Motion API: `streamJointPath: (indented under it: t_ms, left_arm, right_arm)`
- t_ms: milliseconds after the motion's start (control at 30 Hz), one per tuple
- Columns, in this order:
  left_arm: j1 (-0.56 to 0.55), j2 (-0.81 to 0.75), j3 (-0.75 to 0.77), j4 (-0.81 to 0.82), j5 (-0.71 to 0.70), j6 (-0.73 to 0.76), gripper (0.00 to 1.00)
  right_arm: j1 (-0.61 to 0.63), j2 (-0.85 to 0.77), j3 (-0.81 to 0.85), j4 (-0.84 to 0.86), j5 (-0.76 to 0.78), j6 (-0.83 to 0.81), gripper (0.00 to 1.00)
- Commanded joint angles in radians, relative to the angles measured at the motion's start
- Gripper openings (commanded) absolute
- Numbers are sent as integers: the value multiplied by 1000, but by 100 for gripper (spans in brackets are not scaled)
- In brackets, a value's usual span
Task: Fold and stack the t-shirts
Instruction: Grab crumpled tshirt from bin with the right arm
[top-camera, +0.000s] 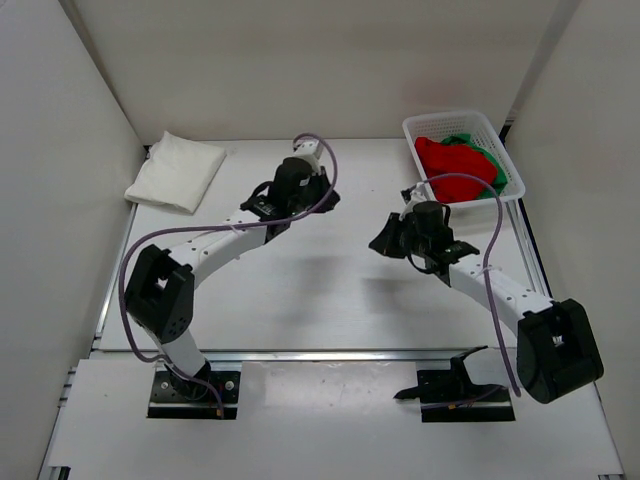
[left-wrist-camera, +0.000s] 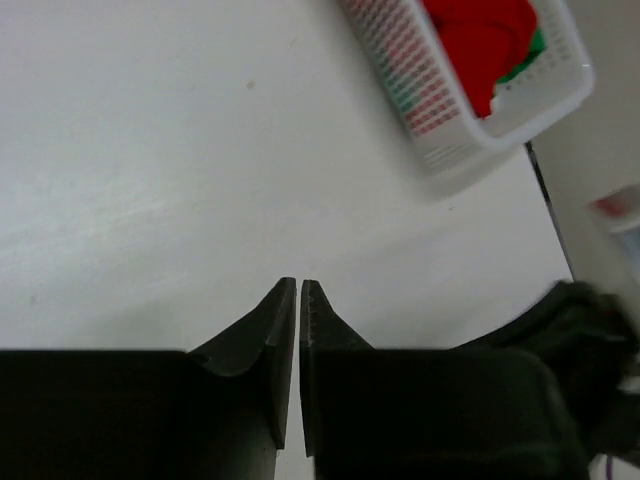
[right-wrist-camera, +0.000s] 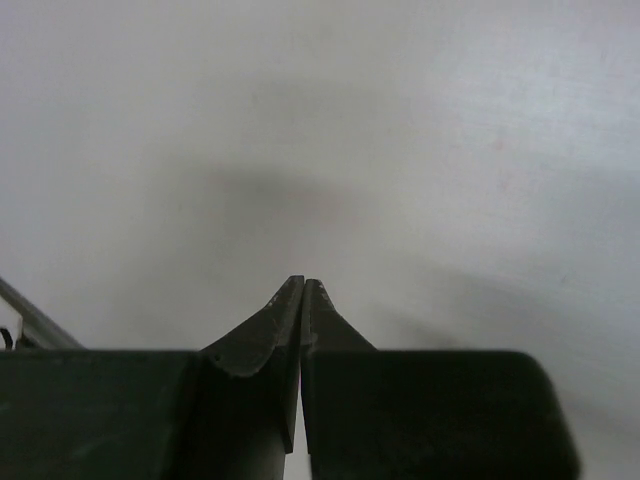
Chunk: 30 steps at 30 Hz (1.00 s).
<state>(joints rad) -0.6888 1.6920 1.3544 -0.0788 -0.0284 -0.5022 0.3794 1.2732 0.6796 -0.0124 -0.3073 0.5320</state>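
The white t-shirt (top-camera: 176, 171) lies folded at the table's far left. The red t-shirt (top-camera: 455, 162) and the green t-shirt (top-camera: 478, 150) lie bunched together inside the white lattice basket (top-camera: 507, 158) at the far right; both also show in the left wrist view, red (left-wrist-camera: 482, 38) and green (left-wrist-camera: 530, 52). My left gripper (top-camera: 325, 196) is shut and empty above the middle of the table, its tips meeting (left-wrist-camera: 299, 284). My right gripper (top-camera: 381, 240) is shut and empty right of centre, over bare table (right-wrist-camera: 303, 281).
The basket (left-wrist-camera: 440, 120) stands at the back right corner. White walls close in the table on the left, back and right. A metal rail (top-camera: 330, 353) crosses the near edge in front of the arm bases.
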Motion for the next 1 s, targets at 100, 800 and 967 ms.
streamJointPath:
  t_ms: [100, 800, 967]
  left_arm:
    - [40, -95, -340, 68, 278, -180, 34]
    - [-106, -281, -802, 301, 361, -154, 17]
    - [-68, -296, -825, 333, 373, -165, 19]
  right_arm:
    - [-166, 69, 242, -55, 35, -61, 0]
    - [-517, 799, 1053, -336, 122, -184, 47]
    - [-517, 928, 1227, -405, 100, -176, 47]
